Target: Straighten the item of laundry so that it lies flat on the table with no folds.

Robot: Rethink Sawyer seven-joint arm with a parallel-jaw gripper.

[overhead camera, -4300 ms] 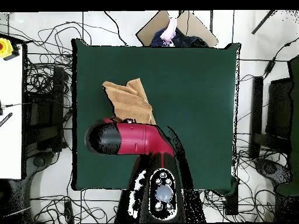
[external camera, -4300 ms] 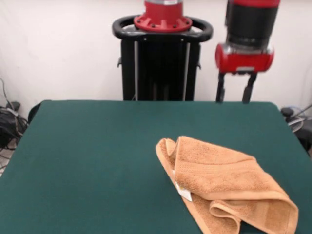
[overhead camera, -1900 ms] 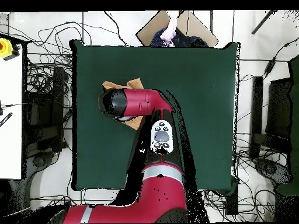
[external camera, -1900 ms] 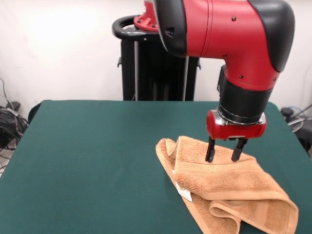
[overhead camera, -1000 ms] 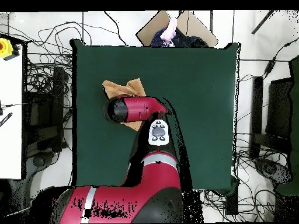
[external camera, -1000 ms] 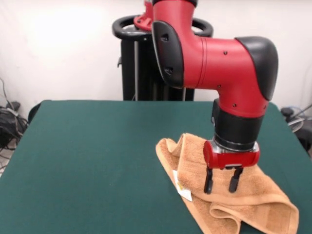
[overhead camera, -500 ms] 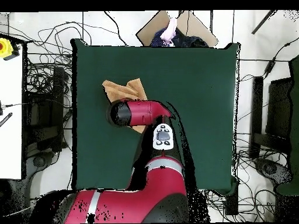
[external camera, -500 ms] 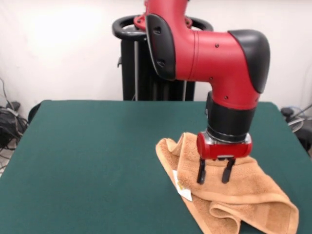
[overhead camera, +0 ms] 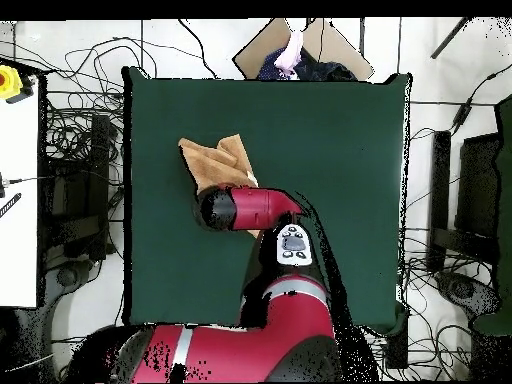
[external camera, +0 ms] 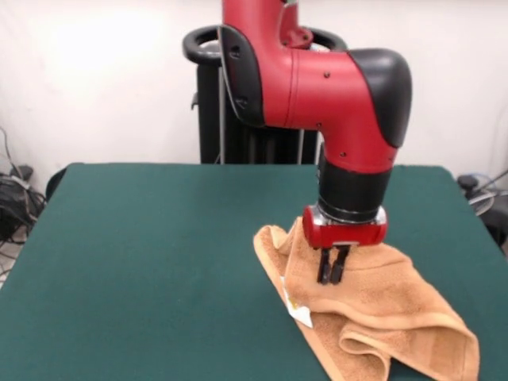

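The orange-tan towel (external camera: pixel 389 313) lies crumpled and folded over itself on the green table (external camera: pixel 159 262), at the right near side in the front view. Its white label (external camera: pixel 300 315) shows at the left edge. My gripper (external camera: pixel 331 276) points straight down onto the towel's upper layer, its fingers pinched together on a ridge of cloth. In the overhead view the towel (overhead camera: pixel 213 160) lies left of the table's (overhead camera: pixel 330 150) middle. There my red arm covers the towel's lower part and hides the gripper.
The black pedestal (external camera: pixel 262 103) stands behind the table's far edge. Cables lie on the floor all round the table in the overhead view. A white bench (overhead camera: pixel 18 200) stands at the left. A brown cardboard sheet (overhead camera: pixel 320 45) lies beyond the top edge.
My arm has come down from the raised back position onto the towel and shifted left in the front view. The fingers, open half a second ago, have closed on the cloth, bunching it slightly.
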